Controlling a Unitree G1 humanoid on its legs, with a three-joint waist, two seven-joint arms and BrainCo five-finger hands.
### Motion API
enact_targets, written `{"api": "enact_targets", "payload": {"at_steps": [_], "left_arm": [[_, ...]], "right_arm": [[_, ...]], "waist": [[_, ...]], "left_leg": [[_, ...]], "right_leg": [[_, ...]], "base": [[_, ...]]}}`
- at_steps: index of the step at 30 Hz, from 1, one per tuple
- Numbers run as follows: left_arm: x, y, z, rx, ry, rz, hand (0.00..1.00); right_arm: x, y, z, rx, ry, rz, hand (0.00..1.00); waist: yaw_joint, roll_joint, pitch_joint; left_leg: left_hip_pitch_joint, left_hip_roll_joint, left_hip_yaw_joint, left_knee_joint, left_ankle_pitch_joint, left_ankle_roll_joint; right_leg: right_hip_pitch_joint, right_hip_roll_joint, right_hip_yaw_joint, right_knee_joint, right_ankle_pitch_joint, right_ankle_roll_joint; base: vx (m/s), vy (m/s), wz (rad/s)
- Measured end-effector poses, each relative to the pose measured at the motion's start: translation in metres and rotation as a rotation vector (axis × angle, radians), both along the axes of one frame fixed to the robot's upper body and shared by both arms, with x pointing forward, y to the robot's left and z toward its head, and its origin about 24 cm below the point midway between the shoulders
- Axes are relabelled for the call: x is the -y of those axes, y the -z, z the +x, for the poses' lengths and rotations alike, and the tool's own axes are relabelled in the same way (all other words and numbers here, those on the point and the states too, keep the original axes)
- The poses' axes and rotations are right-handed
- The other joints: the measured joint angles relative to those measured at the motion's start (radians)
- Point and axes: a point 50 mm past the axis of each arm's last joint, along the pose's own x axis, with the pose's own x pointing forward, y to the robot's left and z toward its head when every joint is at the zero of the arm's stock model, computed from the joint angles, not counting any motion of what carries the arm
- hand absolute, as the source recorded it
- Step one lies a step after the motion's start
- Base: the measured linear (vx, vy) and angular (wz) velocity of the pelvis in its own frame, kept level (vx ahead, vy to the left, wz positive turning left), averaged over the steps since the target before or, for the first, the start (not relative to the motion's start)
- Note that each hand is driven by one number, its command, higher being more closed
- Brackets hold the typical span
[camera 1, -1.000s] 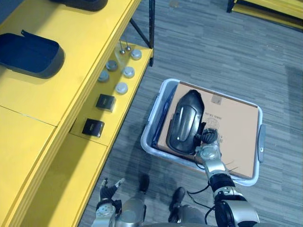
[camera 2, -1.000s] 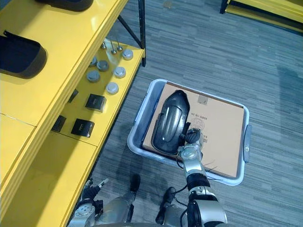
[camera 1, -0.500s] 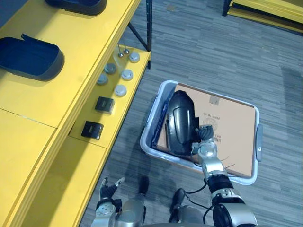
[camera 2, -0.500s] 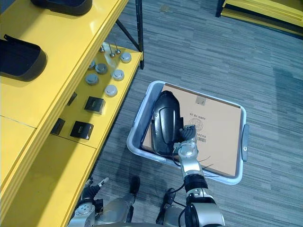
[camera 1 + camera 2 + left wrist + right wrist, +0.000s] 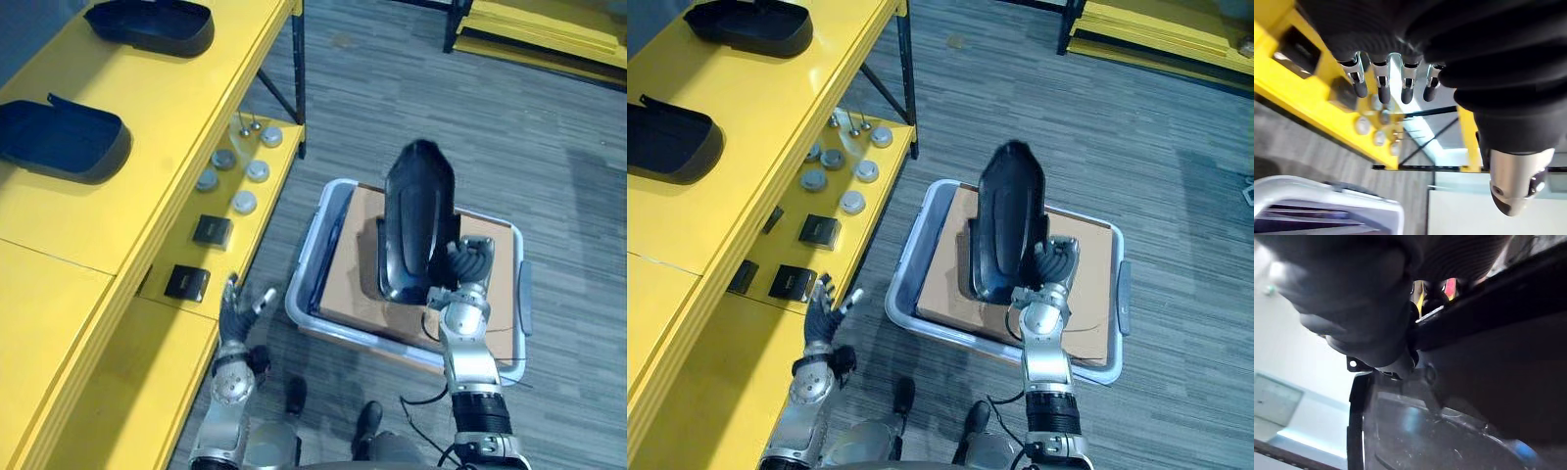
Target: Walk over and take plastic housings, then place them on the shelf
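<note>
Grey floor (image 5: 549,117), head view: held housing (image 5: 416,225) upright over bin (image 5: 306,269) at 5 o'clock, right hand (image 5: 468,269) curled round its lower edge; spread left hand (image 5: 235,315) wide at 7, beside shelf (image 5: 147,127). Left wrist: showed straight fingers (image 5: 1382,87). Right wrist: pressed close against housing.

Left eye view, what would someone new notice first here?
The black housing stands out, held upright in the right hand over the grey bin lined with cardboard. Next comes the yellow shelf on the left, carrying a near housing and a far housing, with the open left hand raised beside its lower level.
</note>
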Motion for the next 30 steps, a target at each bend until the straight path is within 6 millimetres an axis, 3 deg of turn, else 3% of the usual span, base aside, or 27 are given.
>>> {"api": "enact_targets", "payload": {"at_steps": [8, 15, 18, 19, 24, 25, 30], "left_arm": [[0.038, -0.032, 0.009, 0.143, 0.133, -0.033, 0.0], [0.05, -0.029, 0.017, 0.124, 0.137, 0.035, 0.0], [0.048, -0.028, 0.021, 0.108, 0.094, 0.038, 0.0], [0.048, -0.028, 0.021, 0.108, 0.089, 0.038, 1.0], [0.046, -0.035, 0.026, 0.136, 0.084, 0.056, 1.0], [0.046, -0.036, 0.027, 0.142, 0.087, 0.06, 1.0], [0.044, -0.035, 0.029, 0.132, 0.085, 0.055, 1.0]], "right_arm": [[-0.053, -0.031, -0.012, 0.172, -0.212, -0.013, 1.0], [-0.09, -0.044, -0.024, 0.269, -0.407, 0.065, 1.0], [-0.095, -0.044, -0.025, 0.266, -0.46, 0.127, 1.0], [-0.096, -0.043, -0.025, 0.262, -0.47, 0.148, 1.0], [-0.098, -0.04, -0.027, 0.249, -0.514, 0.212, 1.0], [-0.099, -0.04, -0.027, 0.25, -0.52, 0.212, 0.0], [-0.108, -0.04, -0.032, 0.27, -0.606, 0.216, 0.0]], "waist": [[-0.017, 0.002, -0.05], [-0.029, 0.004, -0.087], [-0.038, 0.004, -0.094], [-0.041, 0.004, -0.096], [-0.046, 0.007, -0.112], [-0.046, 0.007, -0.113], [-0.068, 0.007, -0.125]], "left_leg": [[0.025, 0.01, 0.039, 0.002, -0.011, 0.006], [0.037, 0.014, 0.063, -0.001, -0.011, 0.005], [0.039, 0.014, 0.073, -0.002, -0.011, 0.005], [0.039, 0.014, 0.076, -0.002, -0.011, 0.005], [0.04, 0.014, 0.089, -0.002, -0.011, 0.005], [0.041, 0.015, 0.089, -0.002, -0.011, 0.005], [0.041, 0.015, 0.089, -0.003, -0.011, 0.005]], "right_leg": [[0.0, 0.006, 0.049, 0.008, 0.004, -0.004], [0.0, 0.009, 0.073, 0.008, 0.009, -0.006], [0.0, 0.009, 0.078, 0.007, 0.015, -0.008], [0.0, 0.009, 0.08, 0.005, 0.017, -0.008], [-0.004, 0.01, 0.097, -0.002, 0.025, -0.008], [-0.004, 0.011, 0.099, -0.002, 0.025, -0.008], [-0.004, 0.011, 0.1, -0.002, 0.027, -0.008]], "base": [[-0.04, 0.006, -0.17], [-0.02, -0.007, -0.1], [-0.02, -0.003, -0.06], [-0.02, -0.001, -0.09], [-0.02, -0.007, -0.09], [-0.02, -0.013, -0.07], [0.0, -0.003, -0.01]]}}
